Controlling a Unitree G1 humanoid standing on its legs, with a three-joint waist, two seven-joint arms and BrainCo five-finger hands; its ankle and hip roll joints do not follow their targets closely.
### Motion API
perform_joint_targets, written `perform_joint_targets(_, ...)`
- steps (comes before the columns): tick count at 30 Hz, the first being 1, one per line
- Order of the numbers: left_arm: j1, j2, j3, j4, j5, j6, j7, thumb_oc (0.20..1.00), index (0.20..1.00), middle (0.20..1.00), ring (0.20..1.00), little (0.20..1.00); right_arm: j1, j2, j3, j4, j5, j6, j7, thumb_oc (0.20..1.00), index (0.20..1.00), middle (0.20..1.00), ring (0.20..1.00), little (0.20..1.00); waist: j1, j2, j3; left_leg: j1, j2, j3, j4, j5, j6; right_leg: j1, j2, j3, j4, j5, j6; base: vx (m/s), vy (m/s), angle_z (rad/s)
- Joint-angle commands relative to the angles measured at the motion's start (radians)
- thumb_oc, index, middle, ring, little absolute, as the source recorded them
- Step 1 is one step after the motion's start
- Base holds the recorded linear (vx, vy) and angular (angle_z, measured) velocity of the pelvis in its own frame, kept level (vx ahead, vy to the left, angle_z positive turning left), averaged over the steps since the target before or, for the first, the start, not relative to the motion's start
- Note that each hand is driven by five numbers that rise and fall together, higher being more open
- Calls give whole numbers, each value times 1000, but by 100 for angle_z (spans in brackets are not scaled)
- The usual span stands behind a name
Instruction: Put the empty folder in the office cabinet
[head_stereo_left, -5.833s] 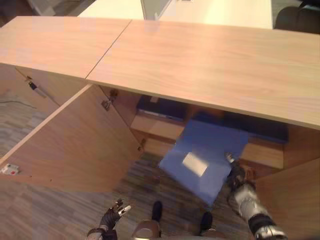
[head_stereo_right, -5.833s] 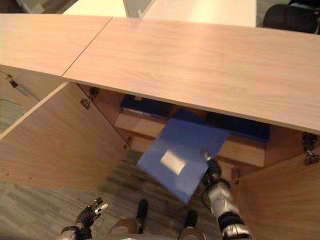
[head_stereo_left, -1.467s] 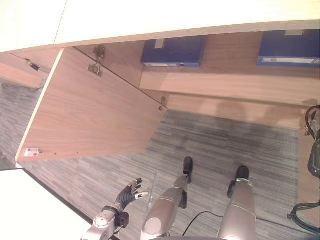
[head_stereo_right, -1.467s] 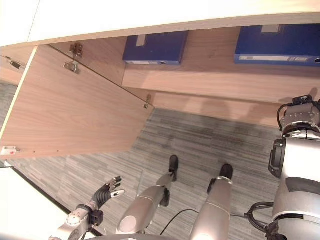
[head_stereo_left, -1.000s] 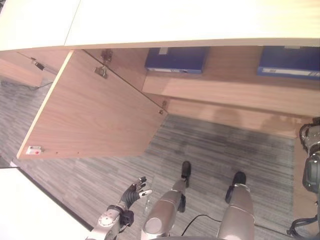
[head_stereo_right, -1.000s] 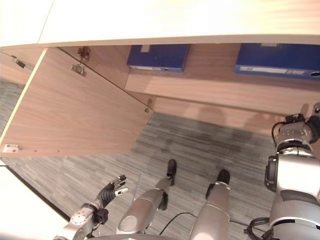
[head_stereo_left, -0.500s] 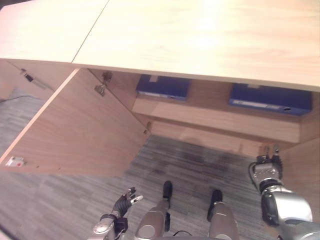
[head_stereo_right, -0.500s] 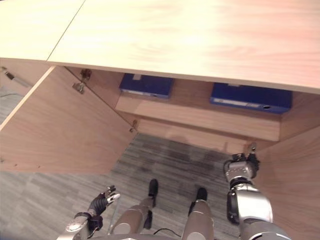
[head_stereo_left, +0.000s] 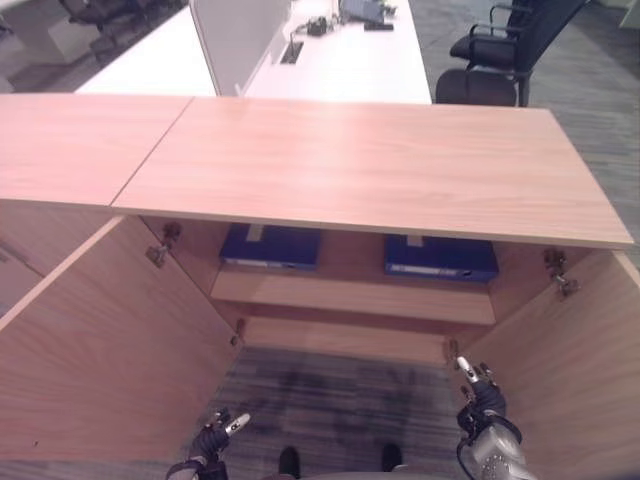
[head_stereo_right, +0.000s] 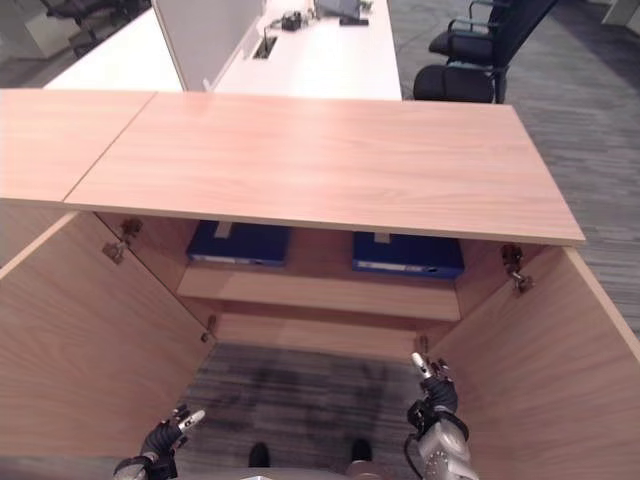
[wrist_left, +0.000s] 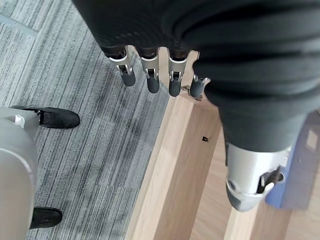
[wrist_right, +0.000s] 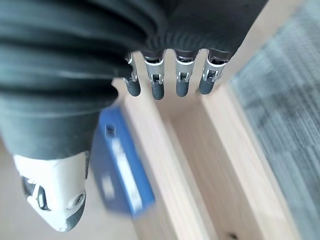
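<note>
Cabinet (head_stereo_left: 350, 170): centre frame, both doors open.
Folders: two blue, left folder (head_stereo_left: 270, 246), right folder (head_stereo_left: 440, 258), on shelf (head_stereo_left: 350, 297).
Labels: unreadable.
Left hand (head_stereo_left: 222, 430): lower left, fingers straight, empty.
Right hand (head_stereo_left: 478, 392): lower right, fingers straight, empty.

Two blue folders (head_stereo_left: 441, 258) lie flat on the open cabinet's (head_stereo_left: 380, 180) shelf.

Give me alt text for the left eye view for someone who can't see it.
Two blue folders, one on the left and one on the right, lie flat on the shelf of an open light-wood office cabinet. The robot's left hand and right hand hang open and empty below.
</note>
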Motion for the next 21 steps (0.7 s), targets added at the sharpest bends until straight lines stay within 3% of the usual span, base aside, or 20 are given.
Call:
perform_joint_targets(1, -33, 9, 34, 22, 53, -41, -13, 1000, 1000, 1000, 1000, 1000, -15, -22, 5, -95, -100, -3, 59, 1000, 1000, 1000, 1000, 1000, 33, -11, 55, 76, -23, -19, 11, -90, -4, -1, -23, -15, 120, -59, 50, 28, 13, -5)
perform_joint_targets(6, -22, 18, 41, 6, 68, -48, -18, 1000, 1000, 1000, 1000, 1000, 15, -54, 55, -159, -210, 5, 86, 1000, 1000, 1000, 1000, 1000, 40, -12, 58, 94, -23, -29, 11, -92, 5, 1, -24, -22, 177, -86, 48, -26, 16, -2)
perform_joint_targets(8, -26, 26, 42, -27, 56, -54, -21, 1000, 1000, 1000, 1000, 1000, 5, -66, 94, -178, -249, 3, 109, 1000, 1000, 1000, 1000, 1000, 50, -4, 83, 92, -14, -39, 17, -77, 15, -41, -22, -19, 287, -100, 59, -130, 8, 8)
perform_joint_targets(9, -36, 34, 31, -32, 60, -54, -24, 1000, 1000, 1000, 1000, 1000, 3, -65, 97, -189, -251, 3, 111, 1000, 1000, 1000, 1000, 1000, 43, -4, 91, 80, -14, -65, 28, -67, 18, -52, 0, 28, 330, -114, 75, -194, -28, 26)
perform_joint_targets(10, -65, 45, 14, -46, 43, -64, -30, 1000, 1000, 1000, 1000, 1000, -13, -61, 109, -170, -247, -6, 109, 1000, 1000, 1000, 1000, 1000, 44, -8, 94, 34, -36, -120, 35, -44, 16, -40, 48, 187, 288, -157, 58, -173, -82, 33)
perform_joint_targets(12, -74, 44, 18, -41, 27, -67, -22, 1000, 1000, 1000, 1000, 1000, -16, -64, 115, -188, -252, -10, 109, 1000, 1000, 1000, 1000, 1000, 55, -10, 87, -1, -45, -172, 32, -18, 8, -16, 47, 165, 230, -170, 36, -145, -162, 130)
perform_joint_targets(13, -88, 38, 24, -44, 6, -73, -17, 1000, 1000, 1000, 1000, 1000, -21, -78, 117, -202, -261, -16, 113, 1000, 1000, 1000, 1000, 1000, 72, -1, 86, -42, -44, -206, 25, 22, -16, -1, 51, 149, 190, -171, 31, -146, -170, 183)
perform_joint_targets(15, -102, 30, 23, -46, -10, -75, -16, 1000, 1000, 1000, 1000, 1000, -21, -99, 115, -223, -282, -19, 107, 1000, 1000, 1000, 1000, 1000, 81, 4, 91, -83, -51, -228, 28, 45, -35, 7, 44, 118, 161, -166, 26, -148, -76, 121)
perform_joint_targets(16, -119, 23, 19, -48, -19, -74, -16, 1000, 1000, 1000, 1000, 1000, -30, -111, 109, -222, -288, -21, 102, 1000, 1000, 1000, 1000, 1000, 78, 3, 102, -111, -49, -207, 40, 53, -43, 14, 32, 90, 151, -162, 28, -203, 31, 113)
perform_joint_targets(18, -136, 18, 7, -68, -22, -69, -26, 1000, 1000, 1000, 1000, 1000, -62, -132, 114, -204, -303, -19, 94, 1000, 1000, 1000, 1000, 1000, 62, -7, 116, -131, -8, -45, 103, 28, -35, -2, -5, 42, 151, -138, 33, -241, 65, 122)
perform_joint_targets(21, -120, 24, 12, -82, -10, -69, -37, 1000, 1000, 1000, 1000, 1000, -62, -138, 112, -213, -299, -12, 111, 1000, 1000, 1000, 1000, 1000, 46, -31, 101, -71, 46, 13, 193, -53, -40, -16, -46, -27, 144, -106, 20, -192, 32, 83)
